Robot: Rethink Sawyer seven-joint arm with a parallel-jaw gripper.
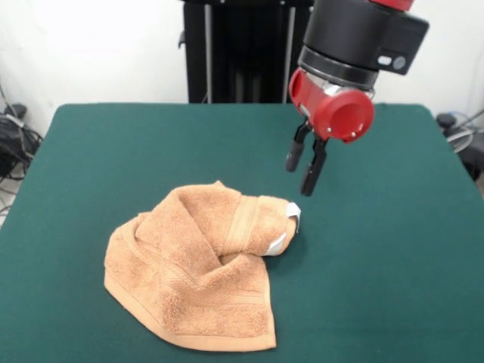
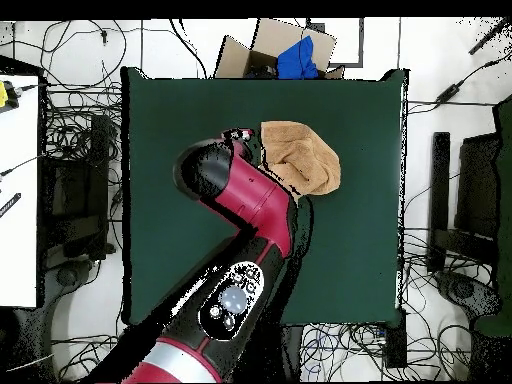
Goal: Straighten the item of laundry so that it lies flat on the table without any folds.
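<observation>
While pincer (image 1: 305,169) hovers parted, crumpled towel (image 1: 197,268) lies just below, apart

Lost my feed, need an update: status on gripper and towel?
Gripper open, empty, above the table just beyond the towel's tag corner. Towel still crumpled, one corner rolled over. Nothing in the way.

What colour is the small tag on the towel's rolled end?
White; the tag shows best in the front view, on the orange-tan towel.
</observation>
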